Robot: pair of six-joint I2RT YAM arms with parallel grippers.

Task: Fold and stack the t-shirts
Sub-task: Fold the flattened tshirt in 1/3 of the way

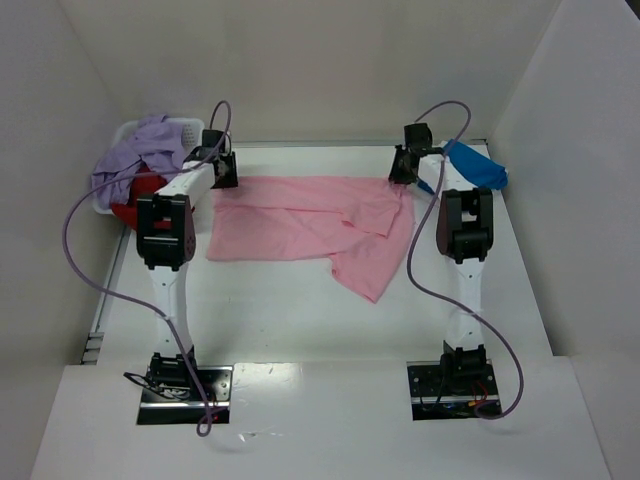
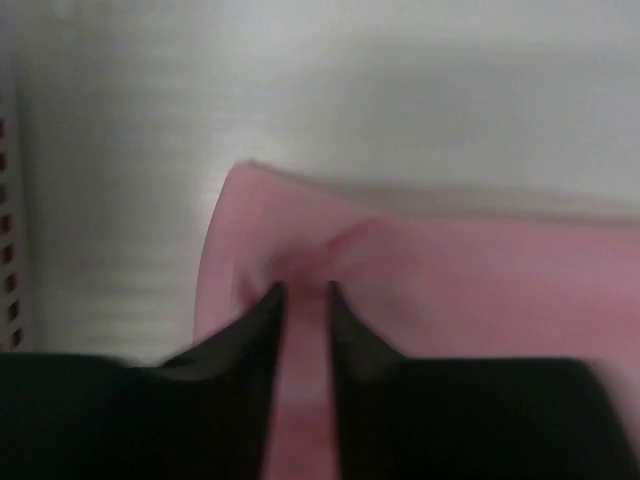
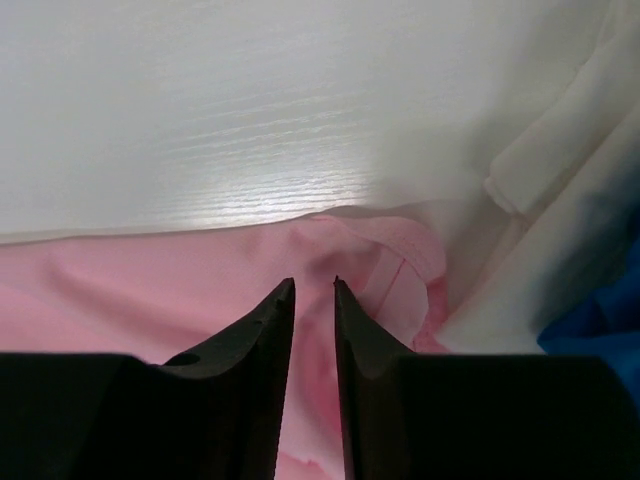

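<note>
Five t-shirts are showing around the white table (image 1: 300,330). The light pink t-shirt (image 1: 300,225) is lying spread across the far middle of the tabletop, its far edge running between the two arms and one loose flap trailing toward the near right. The lavender t-shirt (image 1: 140,150) is lying heaped over the white basket (image 1: 186,128) in the far left corner, and the red t-shirt (image 1: 135,198) is spilling out beneath it on the basket's near side. The blue t-shirt (image 1: 478,166) is lying bunched at the far right, just beside the right arm's wrist and well apart from the basket. The left gripper (image 2: 305,290) is reaching down at the pink shirt's far left corner. Its dark fingers are standing a narrow way apart, with pink cloth filling the gap and puckering just ahead of the tips. That wrist view is blurred, so I cannot tell whether the cloth is being pinched or merely lying under the fingers. The right gripper (image 3: 313,285) is sitting at the shirt's far right corner. Its fingers are parted by a slim slit, their tips pointing at the hemmed edge, where the cloth is rising in a small ridge. Pink fabric is showing below and between them.
</note>
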